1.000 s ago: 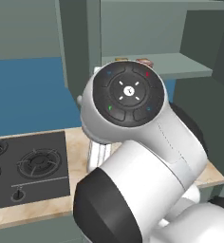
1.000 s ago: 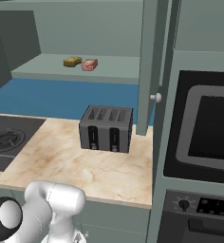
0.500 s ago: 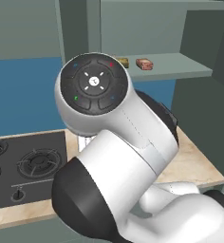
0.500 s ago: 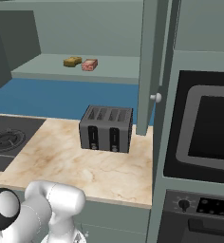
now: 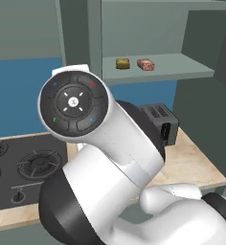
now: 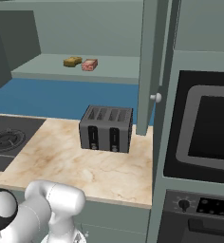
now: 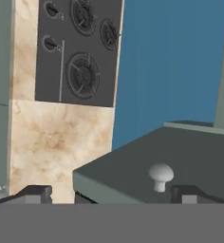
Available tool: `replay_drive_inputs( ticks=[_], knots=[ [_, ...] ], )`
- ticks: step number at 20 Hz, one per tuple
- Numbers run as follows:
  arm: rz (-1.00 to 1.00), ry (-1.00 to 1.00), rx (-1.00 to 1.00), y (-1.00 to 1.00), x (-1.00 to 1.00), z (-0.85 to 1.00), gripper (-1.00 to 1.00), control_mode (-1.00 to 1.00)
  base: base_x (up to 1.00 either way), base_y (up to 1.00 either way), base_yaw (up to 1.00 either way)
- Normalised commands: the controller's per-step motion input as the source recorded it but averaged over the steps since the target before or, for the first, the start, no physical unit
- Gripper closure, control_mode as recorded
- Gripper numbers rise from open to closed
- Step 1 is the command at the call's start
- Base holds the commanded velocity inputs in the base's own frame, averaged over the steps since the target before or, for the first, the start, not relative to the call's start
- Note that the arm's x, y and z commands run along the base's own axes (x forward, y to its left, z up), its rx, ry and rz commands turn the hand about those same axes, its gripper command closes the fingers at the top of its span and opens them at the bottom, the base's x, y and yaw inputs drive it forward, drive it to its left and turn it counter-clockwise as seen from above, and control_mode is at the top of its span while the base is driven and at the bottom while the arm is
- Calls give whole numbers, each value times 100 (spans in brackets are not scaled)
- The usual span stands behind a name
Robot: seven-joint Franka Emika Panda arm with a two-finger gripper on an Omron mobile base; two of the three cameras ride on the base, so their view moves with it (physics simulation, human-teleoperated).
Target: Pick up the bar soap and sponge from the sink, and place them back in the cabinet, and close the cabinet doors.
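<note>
Grey-green panels frame the open cabinet (image 6: 61, 28), and on its plain inner shelf (image 5: 182, 67) the sponge (image 5: 122, 63) and the bar soap (image 5: 145, 64) lie side by side, close together but apart. From the right base view the mustard sponge (image 6: 72, 61) sits to the left of the pinkish soap (image 6: 89, 65), both toward the middle of the shelf.

One of the cabinet doors (image 6: 149, 66) stands edge-on in the right base view, swung out from the cabinet, with its small round pale knob (image 6: 156, 98) near the lower edge. Below the shelf, a dark grey toaster (image 6: 106, 128) stands on the marble surface (image 6: 85, 166), near a black stovetop (image 5: 24, 167) to its left and a built-in oven (image 6: 204, 123) to its right.

In the hand view the end effector (image 7: 111, 193) points at a door panel (image 7: 147, 161) (seen tilted, since the camera rolls with the hand), with a round knob (image 7: 161, 174) lying between the two dark fingertips (image 7: 35, 193) and nearer the right one. The fingertips stand well apart, spread wide, and grip nothing. Whether they touch the panel cannot be told. Beyond it show the blue wall (image 7: 171, 61) and the stovetop on the marble.
</note>
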Motion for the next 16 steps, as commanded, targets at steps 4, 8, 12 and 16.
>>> replay_drive_inputs(
  ticks=[4, 8, 12, 16],
  knots=[
    [0, -1, -5, 0, 19, 0, -100, -100, 0, 0, 0],
    [0, -1, -6, 0, 22, 0, -100, -100, 0, 0, 0],
    [0, -3, -6, 0, 21, 0, -100, -100, 0, 0, 0],
    [0, -9, -6, 0, 1, 0, -100, -100, 0, 0, 0]
  ],
)
